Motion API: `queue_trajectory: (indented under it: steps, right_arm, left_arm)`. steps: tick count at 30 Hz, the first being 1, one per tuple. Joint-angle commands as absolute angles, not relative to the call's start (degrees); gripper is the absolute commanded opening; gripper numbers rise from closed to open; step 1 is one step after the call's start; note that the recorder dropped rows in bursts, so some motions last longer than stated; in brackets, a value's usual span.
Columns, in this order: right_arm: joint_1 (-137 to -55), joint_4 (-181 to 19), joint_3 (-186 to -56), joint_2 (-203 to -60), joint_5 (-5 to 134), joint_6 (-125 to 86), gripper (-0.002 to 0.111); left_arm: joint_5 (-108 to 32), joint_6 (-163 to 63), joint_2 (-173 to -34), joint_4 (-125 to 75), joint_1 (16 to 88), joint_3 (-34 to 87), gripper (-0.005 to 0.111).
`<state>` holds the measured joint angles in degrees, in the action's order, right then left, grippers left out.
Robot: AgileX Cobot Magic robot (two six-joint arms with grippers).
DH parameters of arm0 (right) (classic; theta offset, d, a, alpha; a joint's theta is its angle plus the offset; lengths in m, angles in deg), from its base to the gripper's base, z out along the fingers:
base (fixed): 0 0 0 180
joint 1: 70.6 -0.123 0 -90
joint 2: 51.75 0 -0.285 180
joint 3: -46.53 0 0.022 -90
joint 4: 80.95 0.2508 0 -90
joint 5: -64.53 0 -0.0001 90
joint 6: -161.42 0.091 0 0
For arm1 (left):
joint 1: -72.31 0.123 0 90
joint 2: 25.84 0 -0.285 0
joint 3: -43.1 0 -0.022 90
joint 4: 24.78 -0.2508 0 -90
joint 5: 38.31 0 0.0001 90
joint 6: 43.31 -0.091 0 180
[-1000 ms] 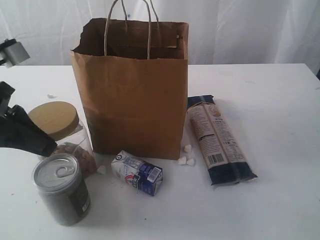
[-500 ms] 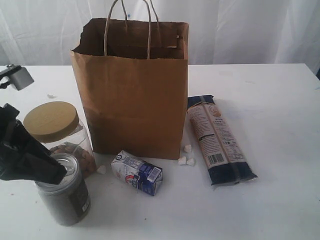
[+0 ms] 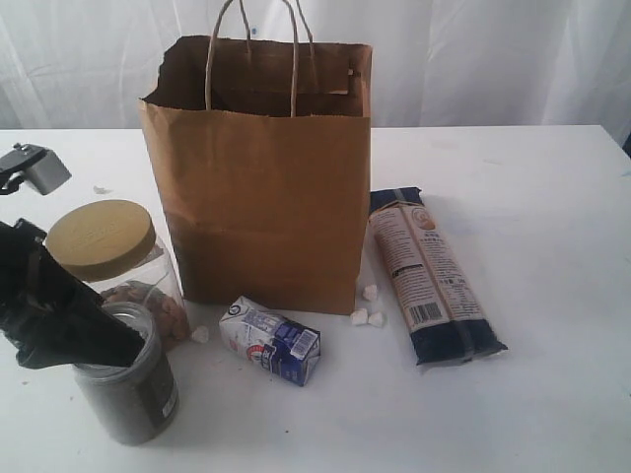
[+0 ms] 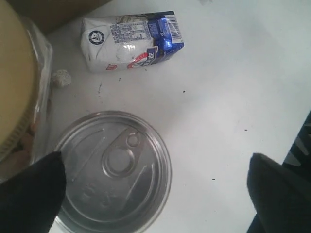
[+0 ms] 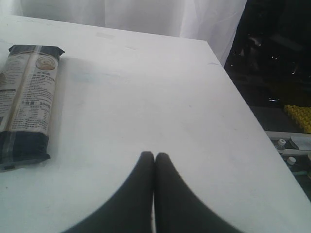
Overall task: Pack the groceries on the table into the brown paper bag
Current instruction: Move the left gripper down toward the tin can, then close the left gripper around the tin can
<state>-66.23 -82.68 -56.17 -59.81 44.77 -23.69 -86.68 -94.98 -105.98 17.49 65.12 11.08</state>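
- Two fingers (image 4: pixel 29 199) of the left end effector (image 4: pixel 154 162) stand wide apart with nothing held between them. One tip overlaps the rim of the silver pull-tab dark jar (image 4: pixel 114 170), and the other hangs over bare desk (image 3: pixel 552 197), well off the jar's far side.
- The jar stands upright at the desk's front left, directly under this end effector but off-centre in the opening, close against one finger.
- My judgement is that the jar is rigid, fairly heavy for its size and smooth-walled, so it may slip. The best hold looks to be across the round body just below the lid rim, not on the pull tab, with the opening centred first.
- The gold-lidded clear jar (image 3: pixel 104 241) stands just beside it, perhaps touching, so the finger on that side probably has little room.
- The small white-blue carton (image 3: pixel 269 340) lies on its side near the jar, with white crumbs (image 3: pixel 365 315) beyond it.
- The brown paper bag (image 3: pixel 261 177) stands upright and open behind these things.
- The long dark-blue noodle packet (image 3: pixel 429 276) lies flat beside the bag on the other side.
- The right end effector (image 5: pixel 154 158) has its fingers pressed together and empty, above bare desk well apart from the noodle packet.
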Motion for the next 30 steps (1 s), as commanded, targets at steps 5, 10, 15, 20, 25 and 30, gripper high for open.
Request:
queue_trajectory:
  steps: [5, 10, 15, 20, 25, 30]
  right_arm:
    - [-65.96, -82.83, -56.26, -59.54, 44.88, -23.91, 0.0]
    - [-65.96, -82.83, -56.26, -59.54, 44.88, -23.91, 0.0]
    - [-65.96, -82.83, -56.26, -59.54, 44.88, -23.91, 0.0]
    - [-65.96, -82.83, -56.26, -59.54, 44.88, -23.91, 0.0]
    - [-65.96, -82.83, -56.26, -59.54, 44.88, -23.91, 0.0]
    - [-65.96, -82.83, -56.26, -59.54, 44.88, -23.91, 0.0]
  left_arm:
    - [-84.39, -91.22, -105.6, 8.45, 64.75, 13.84, 0.102]
    - [-84.25, -91.41, -105.6, 8.09, 64.75, 14.58, 0.102]
    - [-84.46, -91.44, -105.7, 7.6, 63.28, 14.58, 0.102]
    - [-84.1, -92.3, -106.7, -0.56, 55.92, 14.58, 0.102]
    - [-80.14, -85.03, -107.19, -14.27, 49.61, 14.58, 0.102]
    - [-76.77, -84.19, -107.32, -13.26, 48.69, 14.58, 0.102]
